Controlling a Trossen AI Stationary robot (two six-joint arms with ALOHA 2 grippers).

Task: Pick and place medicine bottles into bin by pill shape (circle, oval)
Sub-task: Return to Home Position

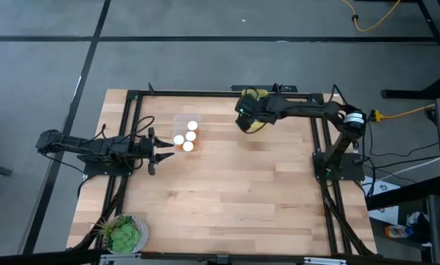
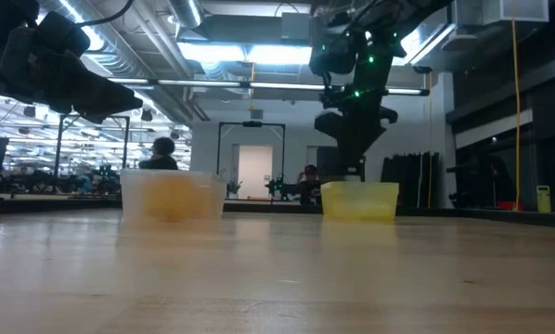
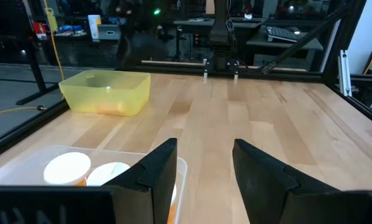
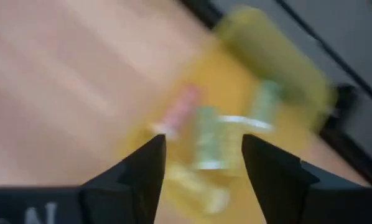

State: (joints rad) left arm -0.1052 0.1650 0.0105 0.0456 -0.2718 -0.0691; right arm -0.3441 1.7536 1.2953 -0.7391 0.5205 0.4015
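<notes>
Medicine bottles: four orange ones with white caps (image 1: pixel 191 135) stand in the clear bin (image 1: pixel 177 121). The slim green and pinkish ones (image 4: pixel 264 99) lie in the yellow bin (image 3: pixel 120 93). I see none loose on the table (image 1: pixel 227 199).
Dial: high view, table centre as hub.
Clear bin: about 11 o'clock.
Yellow bin: about 1 o'clock, mostly under the right arm.
Right gripper (image 4: pixel 203 142): hangs over the yellow bin, above its rim in the low view. Fingers are parted and hold nothing.
Left gripper (image 3: pixel 204 146): at about 10 o'clock, raised, just beside the clear bin's 9 o'clock wall. Fingers are parted and hold nothing. No finger touches the wall.
Step, my read: sorting looks finished and only the right arm needs to pull back to rest.
Count check: four white caps are clear. The right wrist view is smeared, so I can't count the slim ones for sure.
Pill shape: not readable from any view.
Risk 1: the right arm drops while swinging toward 3 o'clock. It could clip the yellow bin's rim and shove or tip it.
Risk 2: the left gripper drops forward instead of staying at rest. It could nudge the clear bin and topple the upright bottles.
Risk 3: the plant (image 1: pixel 124 234) at 8 o'clock sits near the left arm's side, so a wide sweep could brush it.
</notes>
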